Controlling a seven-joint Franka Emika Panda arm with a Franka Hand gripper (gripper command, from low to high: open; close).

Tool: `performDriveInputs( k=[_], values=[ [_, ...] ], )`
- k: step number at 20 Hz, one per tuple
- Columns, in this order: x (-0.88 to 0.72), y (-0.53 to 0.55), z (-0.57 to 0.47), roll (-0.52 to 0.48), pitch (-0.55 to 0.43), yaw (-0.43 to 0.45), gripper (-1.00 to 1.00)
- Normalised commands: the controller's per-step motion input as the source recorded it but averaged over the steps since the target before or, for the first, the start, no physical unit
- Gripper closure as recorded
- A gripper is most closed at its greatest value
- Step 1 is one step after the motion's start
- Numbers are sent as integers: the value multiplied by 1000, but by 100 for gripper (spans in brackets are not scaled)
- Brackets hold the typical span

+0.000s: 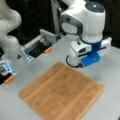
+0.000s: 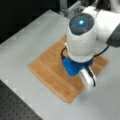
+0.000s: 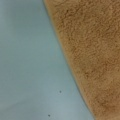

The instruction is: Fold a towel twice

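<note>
The towel (image 1: 62, 92) is an orange-brown cloth lying spread flat in a single layer on the grey table, showing in both front views (image 2: 50, 67). My gripper (image 1: 73, 63) hangs low over the towel's far edge, under the white wrist and blue camera mount. Its fingertips are hidden by the arm's body in one front view. In the wrist view no fingers show. There the towel's fuzzy edge (image 3: 95, 50) runs diagonally, with bare table (image 3: 25, 62) on the left.
A second white arm (image 1: 10, 37) stands at a front view's left beside a grey fixture (image 1: 42, 41) with orange tabs (image 1: 48, 50). A black perforated board (image 2: 15, 105) lies past the table's edge (image 2: 15, 86). Bare table (image 1: 110, 65) surrounds the towel.
</note>
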Motion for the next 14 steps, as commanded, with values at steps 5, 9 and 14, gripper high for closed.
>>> performDriveInputs(
  k=[5,9,14],
  values=[
    [512,123,-55,-251,101,-27,-100],
    [563,158,-67,-276,87,-95,-100],
    [443,170,43,-247,109,-104,-100]
  ],
)
